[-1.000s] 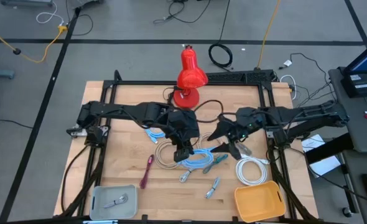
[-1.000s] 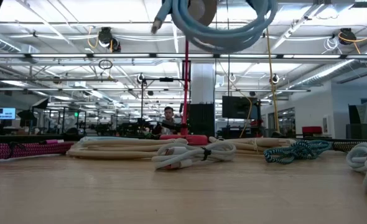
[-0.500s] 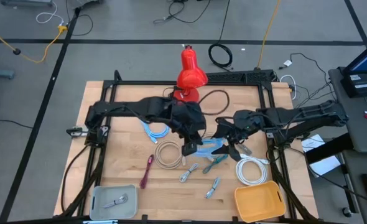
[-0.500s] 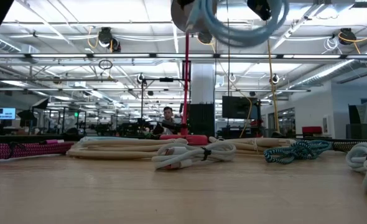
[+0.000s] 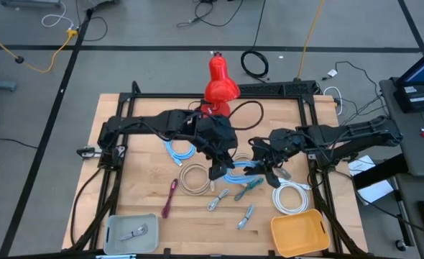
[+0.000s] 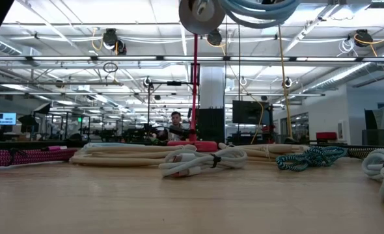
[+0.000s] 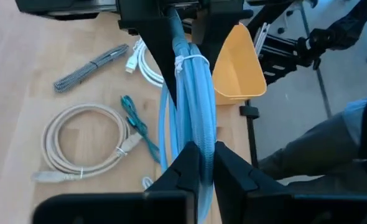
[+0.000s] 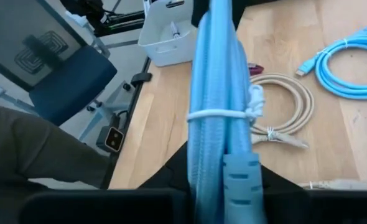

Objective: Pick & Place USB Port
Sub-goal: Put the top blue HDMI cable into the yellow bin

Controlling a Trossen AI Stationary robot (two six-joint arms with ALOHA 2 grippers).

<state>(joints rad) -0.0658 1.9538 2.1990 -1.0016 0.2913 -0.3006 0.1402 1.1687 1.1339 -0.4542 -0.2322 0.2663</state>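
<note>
A light blue USB cable (image 5: 235, 173), coiled flat and bound with a white tie (image 8: 224, 114), hangs in the air between my two grippers above the table's middle. My left gripper (image 5: 216, 173) is shut on one end of the bundle and my right gripper (image 5: 259, 171) on the other. In the low view only the coil's lower loops (image 6: 257, 10) show, at the picture's top and well clear of the tabletop. Each wrist view looks along the bundle toward the other gripper. My left gripper pinches the looped end of the bundle (image 7: 199, 134) between its two fingers, several strands together. The bundle runs straight on from the fingers, clear of the table. My right gripper pinches the opposite end (image 8: 218, 140) between its two fingers, beside a blue plug (image 8: 239, 180), several strands together. This end too is clear of the table.
On the wood lie a beige coil (image 5: 194, 178), a second blue cable (image 5: 177, 152), a pink cable (image 5: 170, 196), a teal cable (image 5: 251, 185) and a white coil (image 5: 291, 196). A yellow bin (image 5: 298, 232) and a grey tray (image 5: 131, 232) stand near the front edge. A red lamp (image 5: 219, 86) stands at the back.
My left gripper has carried the blue coil up and a little toward the table's right edge; in the low view the coil has risen almost out of the picture. My right gripper, open before, has shut on the coil's free end.
</note>
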